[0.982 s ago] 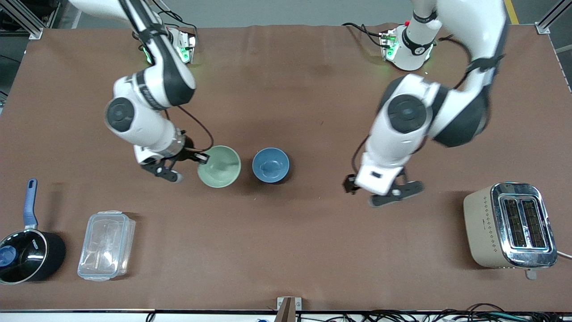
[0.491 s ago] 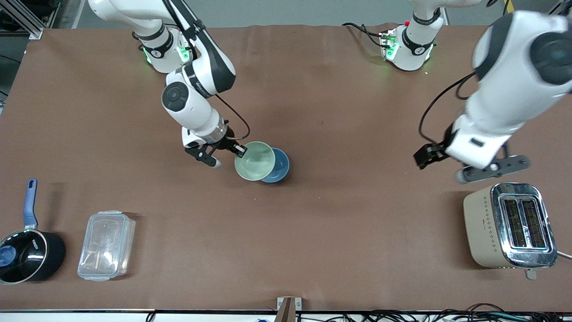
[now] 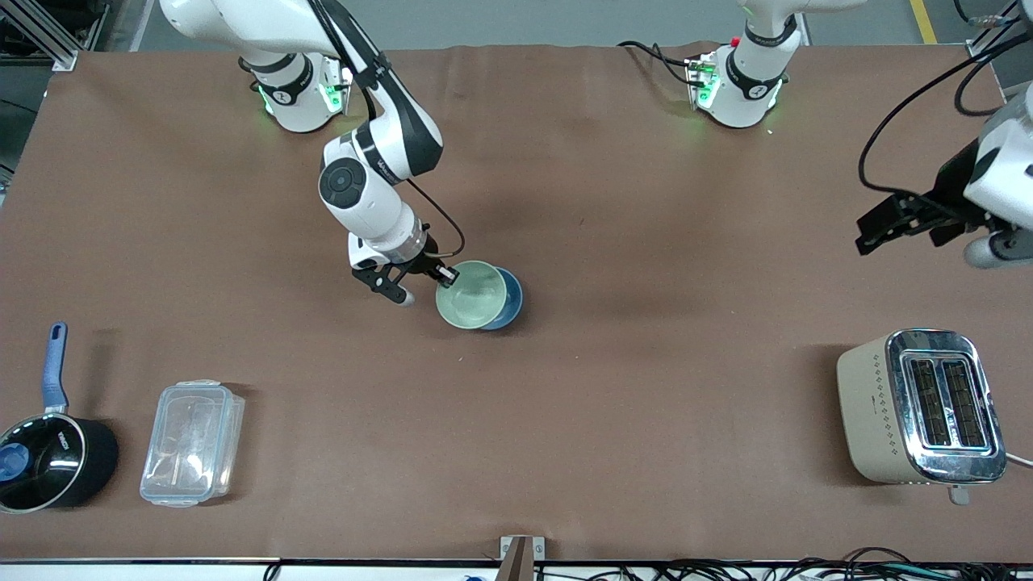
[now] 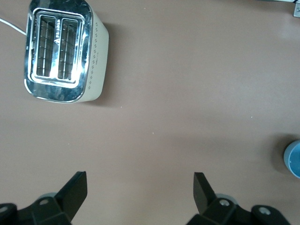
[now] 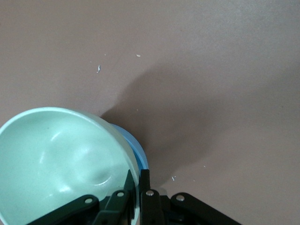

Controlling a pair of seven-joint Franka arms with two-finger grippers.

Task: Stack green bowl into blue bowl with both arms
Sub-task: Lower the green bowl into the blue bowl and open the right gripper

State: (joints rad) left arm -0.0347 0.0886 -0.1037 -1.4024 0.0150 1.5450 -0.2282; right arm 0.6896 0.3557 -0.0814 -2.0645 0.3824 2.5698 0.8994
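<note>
Right gripper [image 3: 442,276] pinches the rim of the green bowl [image 3: 472,294], one finger inside the wall and one outside, as the right wrist view shows the two black fingers [image 5: 146,197] closed on the pale edge. That edge grip leaves the bowl's hollow open and its underside free, which suits lowering it into another bowl. The green bowl hangs over the blue bowl [image 3: 508,297], covering most of it; only a crescent of blue shows on the side toward the left arm's end of the table. From the right wrist view the green bowl [image 5: 61,164] looks tilted, with the blue rim [image 5: 136,150] peeking from beneath it, so it seems not yet seated level; whether the two bowls touch cannot be told. The held bowl extends from the gripper toward the middle of the table, with the pinch on the rim section toward the right arm's end.

Left gripper [image 4: 140,185] moves with its fingers spread wide and holding nothing, over bare table toward the left arm's end, near the toaster [image 3: 920,407] and well apart from the bowls. It is pulling away, probably kept clear so the stacking has room.
</note>
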